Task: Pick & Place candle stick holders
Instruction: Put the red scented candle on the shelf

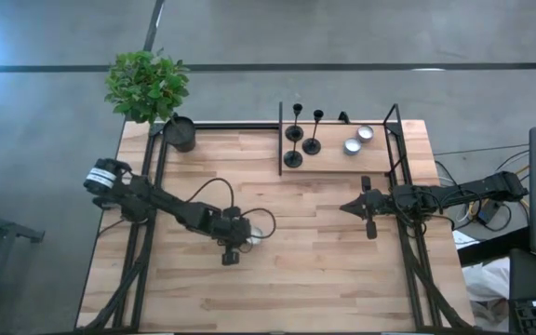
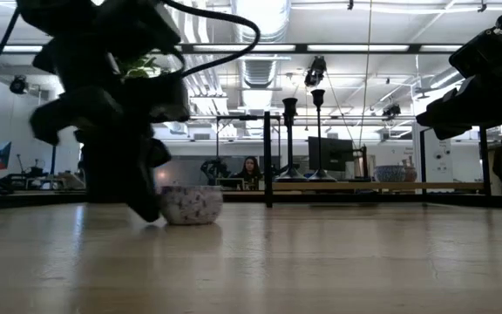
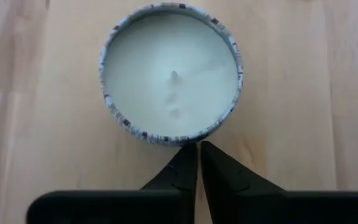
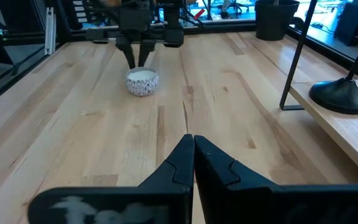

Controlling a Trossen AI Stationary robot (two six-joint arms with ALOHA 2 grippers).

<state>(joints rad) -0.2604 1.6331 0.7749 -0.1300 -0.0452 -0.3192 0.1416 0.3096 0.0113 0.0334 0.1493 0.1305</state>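
Your candle stick holders [image 1: 302,138] stand on the raised shelf [image 1: 380,164] at the far side of the table [image 1: 324,279]. You can make out three bases from above, one nearer the shelf's front edge than the other two, but its stem is hard to see. At table level only two stems rise clear above the shelf; in the right wrist view a single base shows, its stem cut off. Two small tins [image 1: 358,140] sit on the shelf beside the holders, toward the right arm.

Well out from the shelf, on the open wood, lies a speckled candle tin [image 3: 171,73]. Your left gripper [image 3: 198,152] is down at the tabletop with its fingers pressed together, tips just at the tin's rim, pinching nothing; whether they touch the rim you cannot tell.

Your right gripper [image 4: 193,144] hangs above the table just in front of the shelf, fingers pressed together, empty. A potted plant [image 1: 149,87] stands at the far corner beyond the shelf's end.
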